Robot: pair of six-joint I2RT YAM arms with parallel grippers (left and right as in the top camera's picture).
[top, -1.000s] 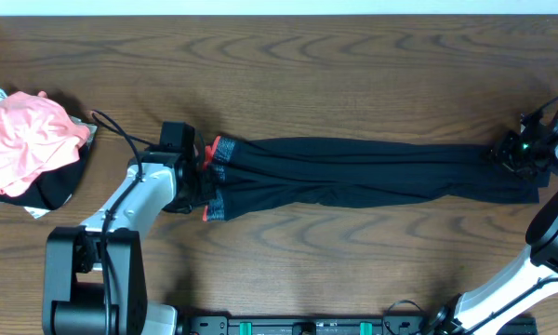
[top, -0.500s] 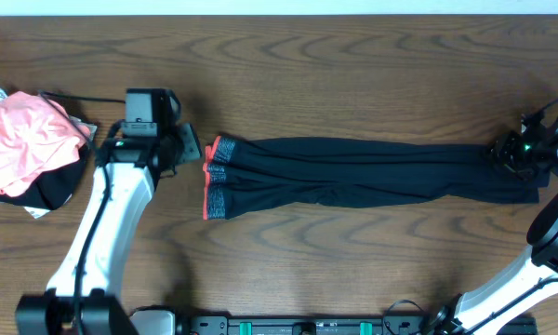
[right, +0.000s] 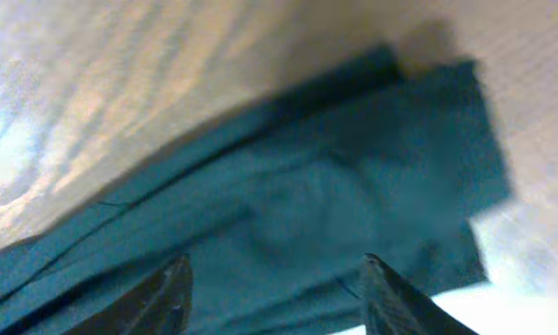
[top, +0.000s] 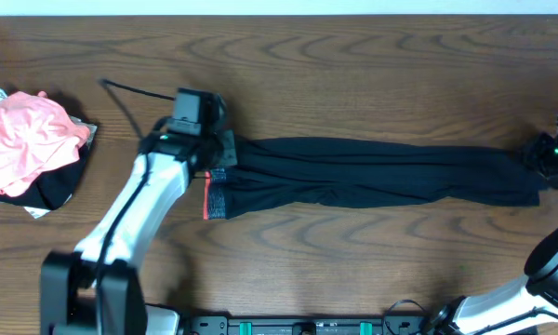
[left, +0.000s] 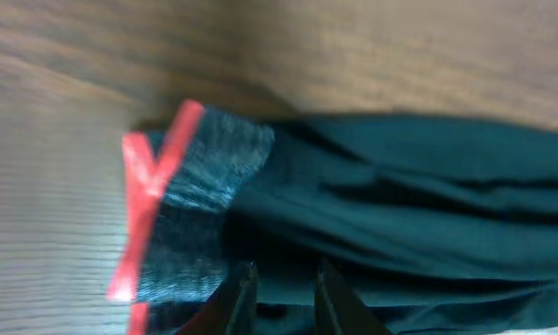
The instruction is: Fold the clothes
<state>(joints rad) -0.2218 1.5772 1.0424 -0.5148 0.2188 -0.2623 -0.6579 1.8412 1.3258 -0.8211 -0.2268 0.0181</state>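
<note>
Overhead view of a brown wooden worktop (top: 353,65). I am watching the black leggings (top: 372,172) lying flat at the centre, stretching in one long band from 9 o'clock to 3 o'clock. The two legs are lying one over the other, touching along their length. The grey waistband (top: 214,191) with its coral-red edge is sitting at the 9 o'clock end, and the cuffs are reaching toward 3 o'clock.

The left end effector (top: 225,151) is hovering over the upper corner of the waistband. In the left wrist view its fingers (left: 245,284) are standing only a little apart above the dark fabric just beside the waistband, and I am seeing nothing pinched between them. The right end effector (top: 544,158) is sitting at the 3 o'clock end, at the cuffs. In the right wrist view its fingers (right: 172,288) are spread wide over the cuff ends, gripping nothing.

A crumpled pink and black bundle (top: 23,149) is lying at the far 9 o'clock edge, well apart from the leggings.

I am judging the task as partly done. The leggings are laid out straight, which looks like preparation, and they are already folded once, one leg over the other. Both ends are needing a grip, and then the folding of the length is left to do.
</note>
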